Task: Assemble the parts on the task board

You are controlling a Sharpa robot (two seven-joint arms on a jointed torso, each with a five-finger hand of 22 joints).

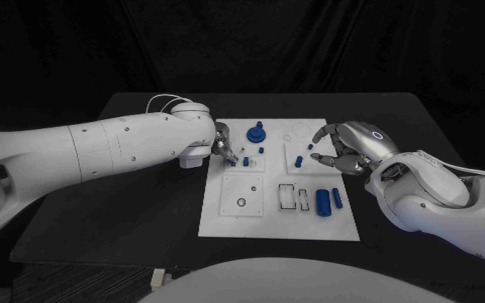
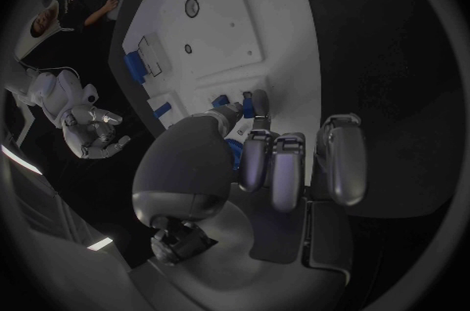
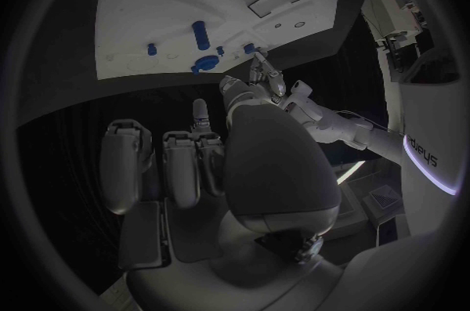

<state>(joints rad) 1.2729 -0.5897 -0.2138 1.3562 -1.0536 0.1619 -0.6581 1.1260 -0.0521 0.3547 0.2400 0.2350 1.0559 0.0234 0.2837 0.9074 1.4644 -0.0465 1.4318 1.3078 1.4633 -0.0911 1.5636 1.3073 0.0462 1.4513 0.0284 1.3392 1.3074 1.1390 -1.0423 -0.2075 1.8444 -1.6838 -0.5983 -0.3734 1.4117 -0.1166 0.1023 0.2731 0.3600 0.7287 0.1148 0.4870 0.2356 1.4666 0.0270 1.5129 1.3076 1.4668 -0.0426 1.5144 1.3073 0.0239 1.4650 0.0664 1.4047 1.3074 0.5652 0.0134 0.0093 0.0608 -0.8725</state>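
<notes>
The white task board [image 1: 265,215] lies mid-table. My left hand [image 1: 224,147] reaches over its left edge, and its thumb and a fingertip [image 2: 257,101] come down at a small blue part [image 1: 235,163] [image 2: 220,102] on a raised block; whether they grip it is hidden. A round blue part [image 1: 258,133] sits just beyond them. At the board's right edge my right hand [image 1: 349,149] hovers with curled, spread fingers and nothing in them. A blue peg [image 1: 300,163] [image 3: 200,35] stands just left of its fingertips.
Two blue cylinders [image 1: 322,202] lie at the board's near right beside rectangular slots [image 1: 289,197]. A black ring [image 1: 242,202] sits near left. Bare black table [image 1: 132,205] surrounds the board.
</notes>
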